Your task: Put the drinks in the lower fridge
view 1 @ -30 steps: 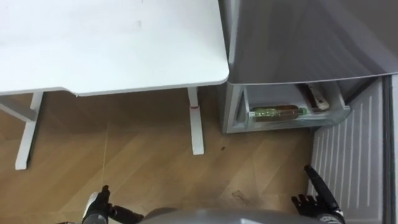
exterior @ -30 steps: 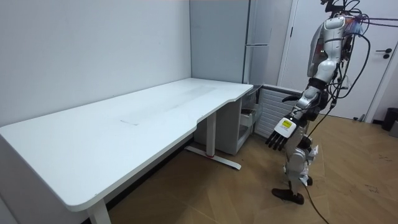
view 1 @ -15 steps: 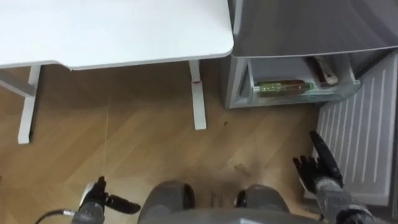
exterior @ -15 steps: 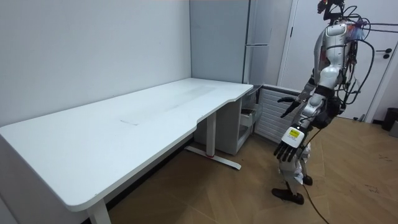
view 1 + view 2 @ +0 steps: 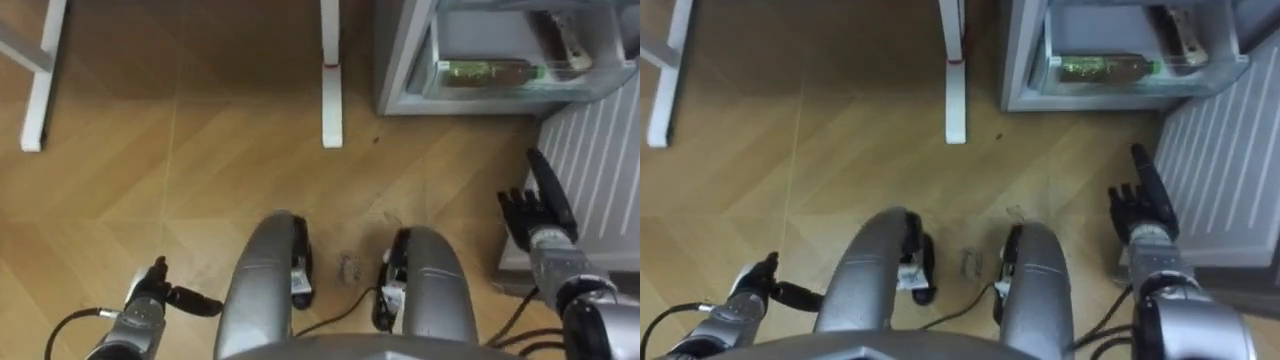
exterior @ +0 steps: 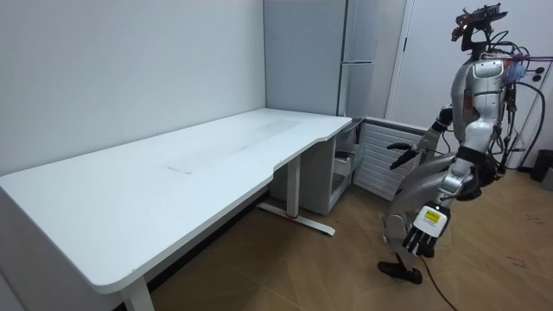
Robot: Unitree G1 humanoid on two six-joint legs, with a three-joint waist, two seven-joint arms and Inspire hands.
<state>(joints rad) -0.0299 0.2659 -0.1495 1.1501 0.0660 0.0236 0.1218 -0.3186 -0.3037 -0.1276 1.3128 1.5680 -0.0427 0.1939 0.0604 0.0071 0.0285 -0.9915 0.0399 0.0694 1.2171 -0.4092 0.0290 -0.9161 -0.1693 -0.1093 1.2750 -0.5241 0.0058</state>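
I squat on the wooden floor (image 5: 200, 150) before the open grey lower fridge (image 5: 400, 60), where a green-labelled plastic drink bottle (image 5: 487, 72) lies on its side. My right hand (image 5: 535, 210) is held out, fingers straight and empty; my left hand (image 5: 150, 300) hangs low, fingers relaxed, holding nothing

- Floor (image 5: 150, 150): light brown wood, parquet pattern.
- Table (image 6: 173, 186): plain white; table leg (image 5: 331, 100) white with a small red mark.
- Fridge (image 5: 400, 50): grey.
- Bottle (image 5: 490, 72): green and brown.
- Fridge door (image 5: 600, 160): white, ribbed.
- Left hand (image 5: 150, 295), right hand (image 5: 535, 210): black.
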